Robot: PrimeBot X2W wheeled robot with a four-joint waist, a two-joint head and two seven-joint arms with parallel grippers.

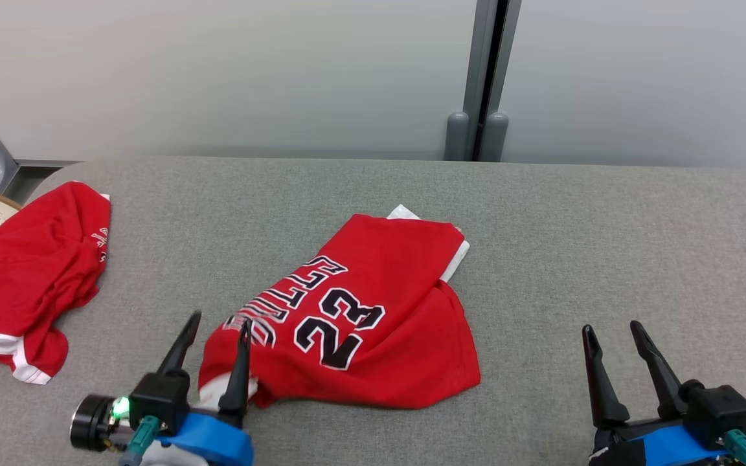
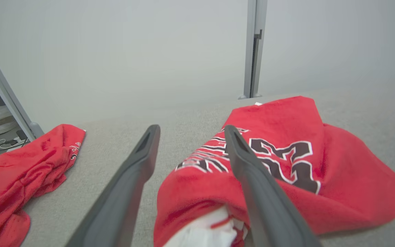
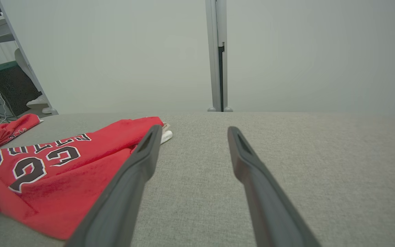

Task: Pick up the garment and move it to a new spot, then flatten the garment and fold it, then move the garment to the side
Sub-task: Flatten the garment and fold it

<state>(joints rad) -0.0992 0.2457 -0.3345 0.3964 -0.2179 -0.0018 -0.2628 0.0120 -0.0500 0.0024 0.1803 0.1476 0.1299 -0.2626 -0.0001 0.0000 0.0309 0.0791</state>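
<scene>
Although the red jersey (image 1: 379, 336) lies near the middle of the grey table (image 1: 574, 213), it is rumpled and loosely doubled over, so flattening, a proper fold and the move aside all seem left to do. The left gripper (image 1: 219, 320) stands at its near left corner, fingers spread, clamping nothing. The right gripper (image 1: 611, 327), likewise spread, sits well apart.

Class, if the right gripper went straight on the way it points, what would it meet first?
For the right gripper the way looks free: grey fabric table, then probably the grey post beyond its far edge. The red numbered jersey lies to its left.
</scene>
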